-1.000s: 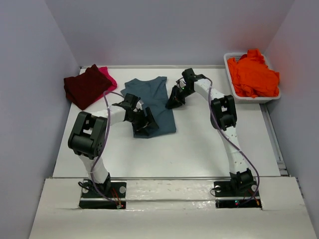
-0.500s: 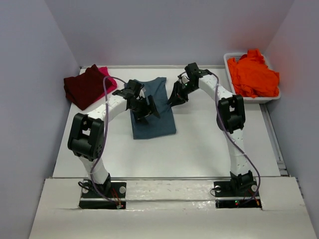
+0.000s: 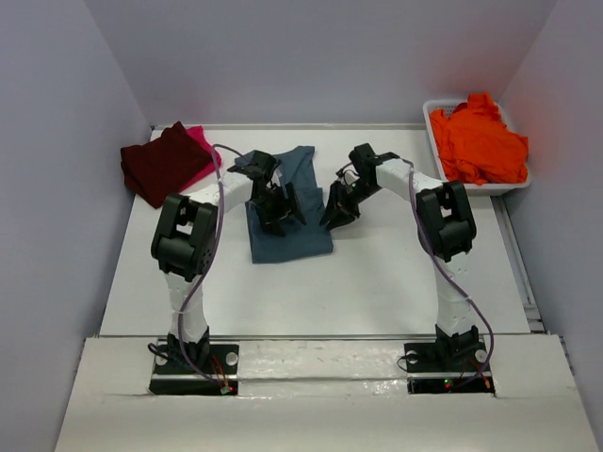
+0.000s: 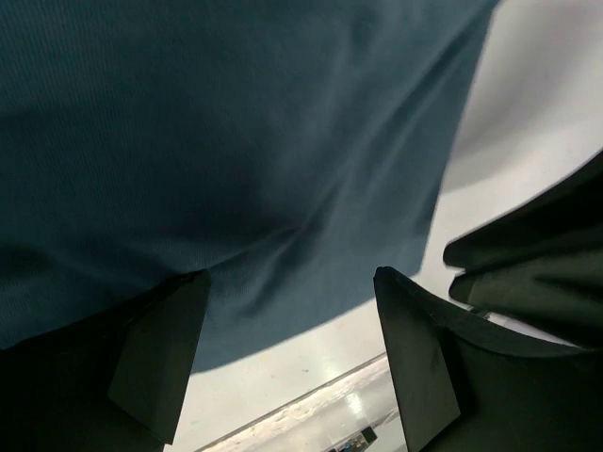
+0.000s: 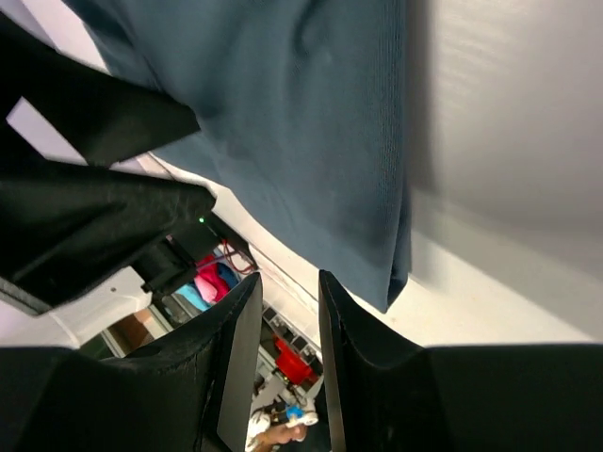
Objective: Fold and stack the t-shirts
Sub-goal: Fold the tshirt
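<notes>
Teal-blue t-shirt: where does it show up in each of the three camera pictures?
Top external: the teal-blue t-shirt lies flat, just left of the picture's centre.
Left wrist: it fills the top and left.
Right wrist: it takes the upper middle.
Shared landmark: the white table running along the shirt's edge.

White tub on my worktop
I see a white plastic tub at the far right corner of the worktop, close to its right edge; pale grey walls border the left, far and right edges.
</notes>
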Tool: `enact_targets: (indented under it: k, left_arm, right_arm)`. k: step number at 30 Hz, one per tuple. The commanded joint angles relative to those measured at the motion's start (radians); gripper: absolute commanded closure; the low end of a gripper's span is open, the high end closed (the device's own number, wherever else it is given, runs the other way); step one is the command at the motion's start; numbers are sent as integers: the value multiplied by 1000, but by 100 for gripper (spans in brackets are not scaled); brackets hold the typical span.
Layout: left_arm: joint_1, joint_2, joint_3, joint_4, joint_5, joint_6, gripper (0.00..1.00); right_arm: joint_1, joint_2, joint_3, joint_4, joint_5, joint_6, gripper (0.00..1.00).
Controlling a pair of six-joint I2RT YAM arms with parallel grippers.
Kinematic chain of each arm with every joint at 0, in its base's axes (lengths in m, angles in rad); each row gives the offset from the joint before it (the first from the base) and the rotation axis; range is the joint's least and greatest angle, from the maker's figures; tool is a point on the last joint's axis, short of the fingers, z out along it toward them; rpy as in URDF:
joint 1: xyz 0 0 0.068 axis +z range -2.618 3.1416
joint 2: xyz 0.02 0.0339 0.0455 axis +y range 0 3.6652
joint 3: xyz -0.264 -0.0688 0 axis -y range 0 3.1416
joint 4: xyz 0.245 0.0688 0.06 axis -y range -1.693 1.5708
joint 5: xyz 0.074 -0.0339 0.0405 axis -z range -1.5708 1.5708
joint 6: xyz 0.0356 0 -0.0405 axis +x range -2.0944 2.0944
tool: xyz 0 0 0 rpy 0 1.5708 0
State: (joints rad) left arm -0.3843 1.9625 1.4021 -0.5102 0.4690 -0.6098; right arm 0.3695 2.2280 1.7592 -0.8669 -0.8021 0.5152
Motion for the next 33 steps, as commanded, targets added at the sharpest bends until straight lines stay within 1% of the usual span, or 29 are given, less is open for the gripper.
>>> enact_targets:
  k: [1, 14, 16, 21, 26, 28, 33]
  left_arm:
    - [15, 42, 74, -4, 16, 31, 17]
    - [45, 52, 94, -7, 34, 35, 17]
    - [45, 49, 90, -1, 34, 33, 17]
    - [67, 53, 87, 1, 45, 33, 17]
    - [100, 53, 90, -8, 46, 41, 18]
    - [110, 52, 90, -10, 45, 45, 18]
    - [149, 50, 81, -16, 43, 61, 18]
  right_arm:
    - [38, -45, -46, 63, -40, -9, 64]
    - [68, -39, -102, 94, -111, 16, 66]
    - [78, -21, -119, 92, -115, 9, 68]
    - [89, 15, -196, 120, -137, 8, 80]
    - [98, 36, -240, 143, -129, 6, 86]
    - [98, 42, -254, 143, -125, 0, 89]
    - [98, 55, -285, 157, -123, -3, 90]
